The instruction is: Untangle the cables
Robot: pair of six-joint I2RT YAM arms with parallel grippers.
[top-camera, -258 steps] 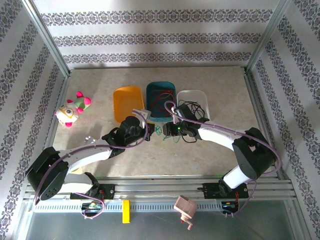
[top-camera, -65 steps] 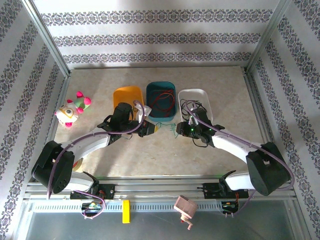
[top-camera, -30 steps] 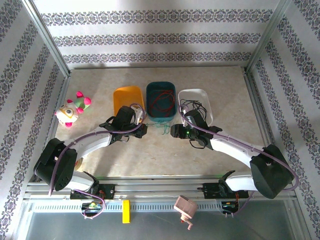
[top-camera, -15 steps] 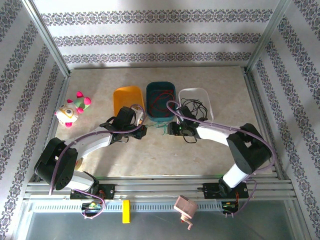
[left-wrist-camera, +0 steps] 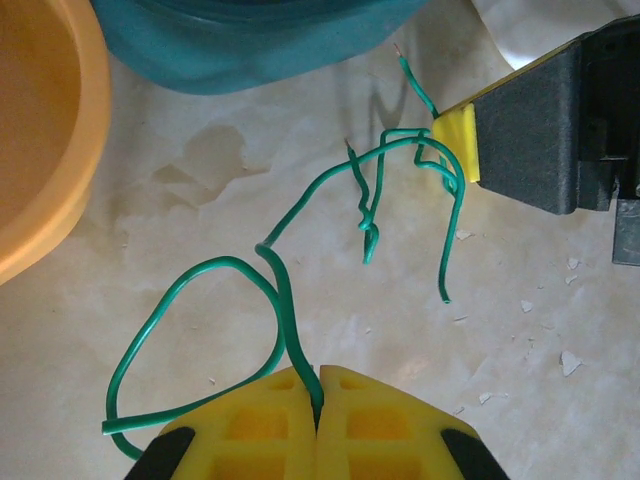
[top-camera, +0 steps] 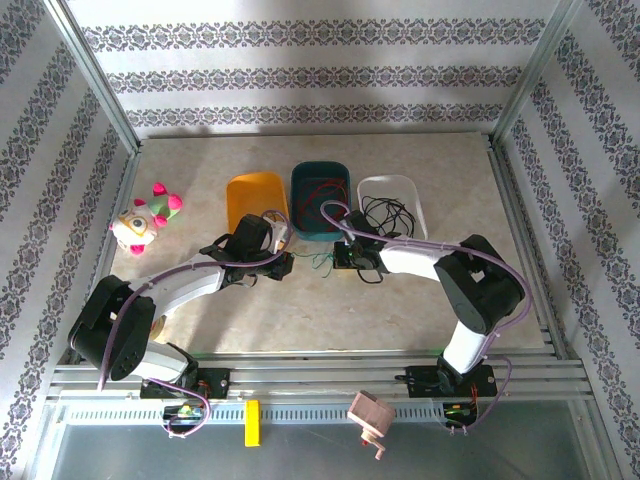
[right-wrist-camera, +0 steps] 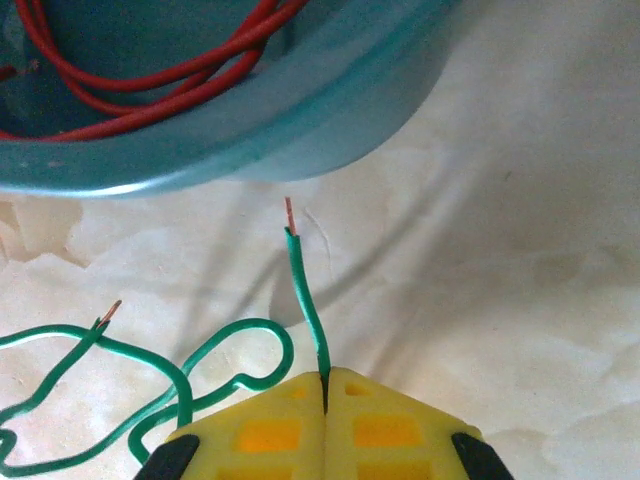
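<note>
The right gripper [right-wrist-camera: 325, 382] has swung in and clamped onto the green cables [right-wrist-camera: 303, 290]; the left gripper [left-wrist-camera: 318, 385] pinches them too, on the table beside the teal tray [right-wrist-camera: 330, 140]. The step looks like separating the green tangle, so next, draw apart slowly

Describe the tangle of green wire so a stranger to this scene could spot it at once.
Find the teal tub, middle of three. On its near side, green wire runs between the left gripper and right gripper, both pinching it. Unlike the red wires and black wires, it is outside any tub.

Top cam overhead-rear, far; wrist cams close, share green cable [left-wrist-camera: 283, 312] [right-wrist-camera: 293, 250].
</note>
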